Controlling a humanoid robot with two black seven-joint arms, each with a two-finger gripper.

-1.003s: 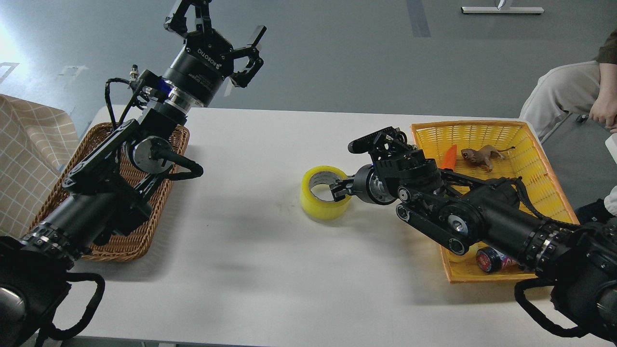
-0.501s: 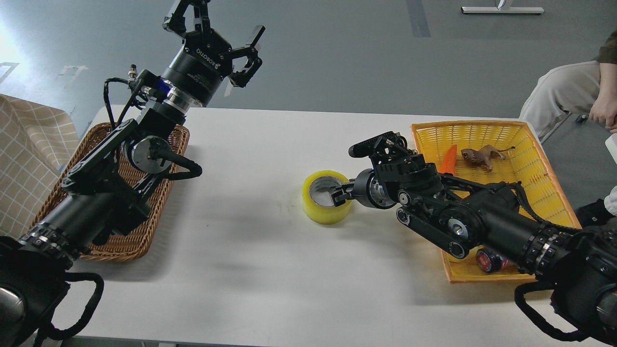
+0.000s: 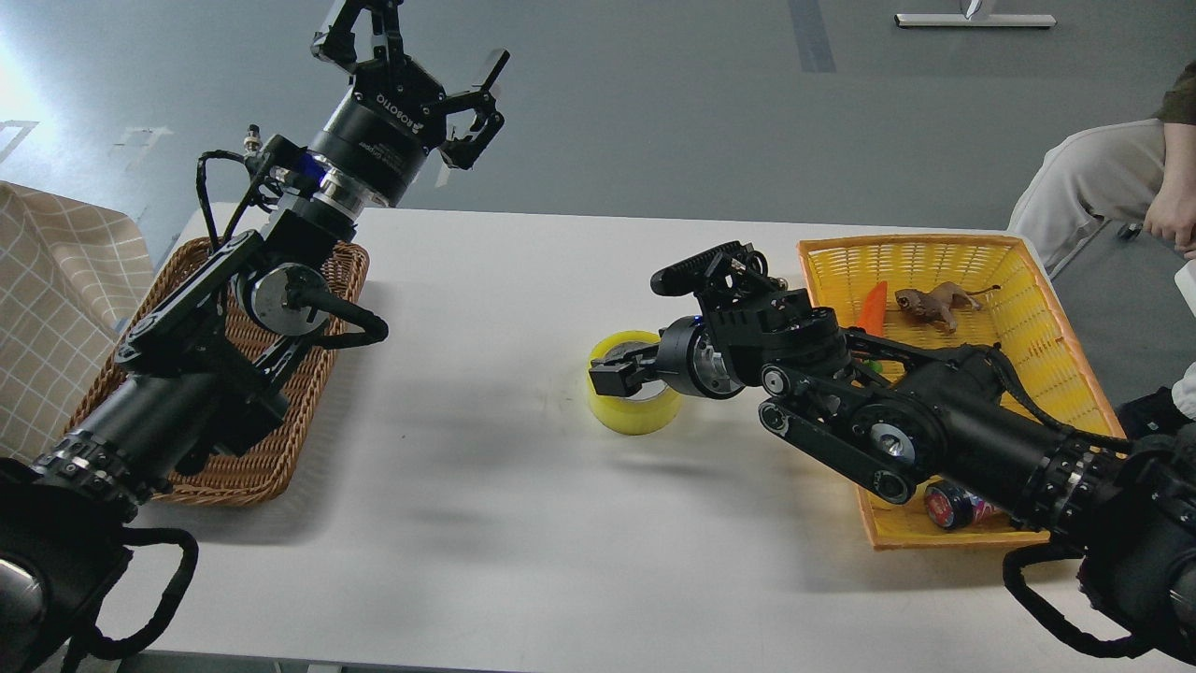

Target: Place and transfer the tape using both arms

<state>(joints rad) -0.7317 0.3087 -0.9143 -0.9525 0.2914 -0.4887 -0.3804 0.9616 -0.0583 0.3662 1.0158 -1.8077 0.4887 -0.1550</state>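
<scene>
The yellow tape roll (image 3: pixel 638 413) lies flat on the white table (image 3: pixel 523 523) near the middle, its grey-white core facing up. My right gripper (image 3: pixel 617 377) reaches in from the right and hangs just over the roll's top, covering part of the core. It is dark and foreshortened, so I cannot tell its fingers apart or whether they touch the tape. My left gripper (image 3: pixel 425 47) is held high above the table's far left edge, open and empty, fingers pointing up and away.
A brown wicker basket (image 3: pixel 322 374) sits at the left under my left arm. A yellow plastic basket (image 3: pixel 1028 280) at the right holds an orange piece, a brown toy animal and a small can. A seated person is at the far right.
The tape is still lying flat in the same spot. My right gripper has shifted left across the roll's top. The left arm has barely moved.
</scene>
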